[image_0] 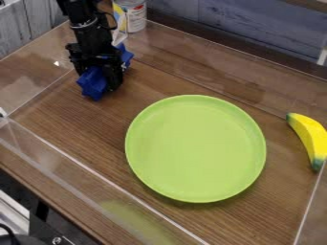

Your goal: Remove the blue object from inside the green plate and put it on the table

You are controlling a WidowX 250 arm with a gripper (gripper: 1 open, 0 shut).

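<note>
The blue object (pixel 91 88) is at the back left of the table (pixel 71 134), well clear of the green plate (pixel 196 148). My black gripper (pixel 98 73) comes down over it from above, its fingers on either side of the block and shut on it. The block's lower end is at or just above the wood; I cannot tell if it touches. The lime-green plate lies flat in the middle of the table with nothing in it.
A yellow banana (pixel 308 140) lies at the right edge of the table. A white and yellow container (pixel 132 13) stands behind the gripper at the back. Clear acrylic walls (pixel 38 105) run along the left and front sides.
</note>
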